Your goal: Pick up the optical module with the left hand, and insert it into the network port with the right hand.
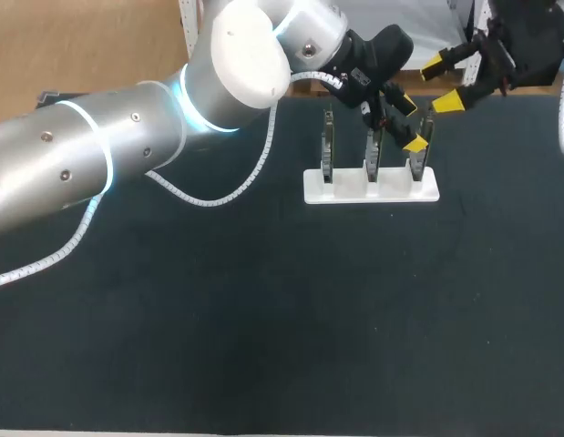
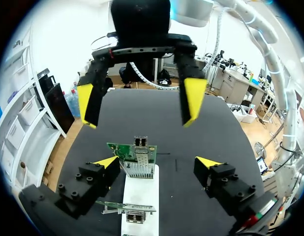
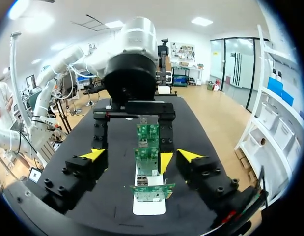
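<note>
Three green network boards stand upright in a white stand (image 1: pixel 371 186). The right-end board (image 1: pixel 420 146) (image 2: pixel 137 156) sits between the fingers of my open left gripper (image 1: pixel 410 125) (image 2: pixel 157 162), untouched by either. A silver optical module (image 2: pixel 140 142) sticks out of that board's metal port cage (image 2: pixel 139 169). My right gripper (image 1: pixel 441 82) (image 2: pixel 140 105) hangs open just beyond and above this board, holding nothing. In the right wrist view the same board (image 3: pixel 152 191) lies ahead of the open right gripper (image 3: pixel 142 156), with the left arm (image 3: pixel 132 69) behind the row.
The middle board (image 1: pixel 374 155) and left board (image 1: pixel 327 146) stand close beside the right one. A white corrugated cable (image 1: pixel 218 196) of the left arm drapes onto the dark table (image 1: pixel 282 319). The two grippers face each other over the stand's right end.
</note>
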